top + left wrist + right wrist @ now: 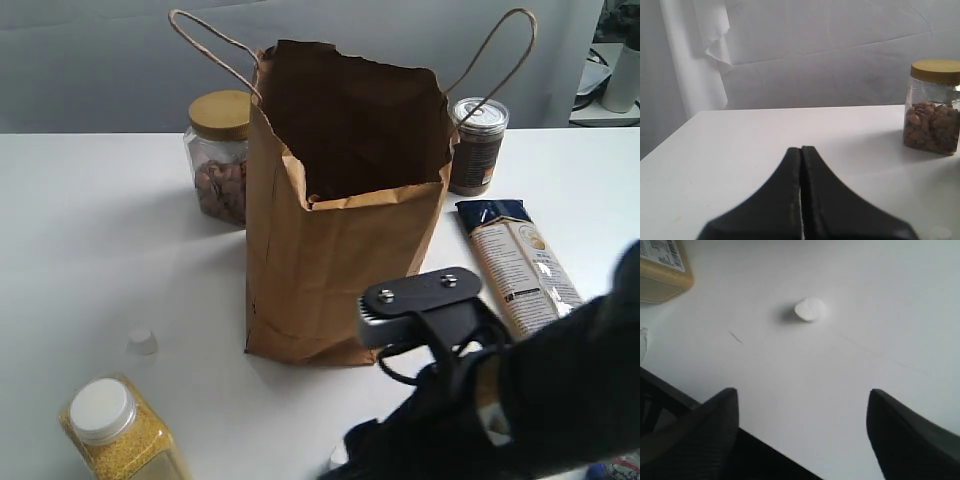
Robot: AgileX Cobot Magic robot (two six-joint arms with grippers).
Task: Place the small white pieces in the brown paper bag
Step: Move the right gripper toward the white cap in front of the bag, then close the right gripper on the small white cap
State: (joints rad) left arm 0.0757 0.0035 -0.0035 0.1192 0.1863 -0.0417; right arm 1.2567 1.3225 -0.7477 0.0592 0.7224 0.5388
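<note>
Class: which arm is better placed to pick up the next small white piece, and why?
Right, probably. The right gripper is open with a small white piece just ahead of it; the left gripper is shut, facing the back wall.

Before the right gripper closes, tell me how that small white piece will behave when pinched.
The small white piece looks tiny, so probably very light. Its rounded shape suggests it may roll or skid on the smooth table if touched on one side first. It looks rigid, so the open right gripper likely won't crush it.
</note>
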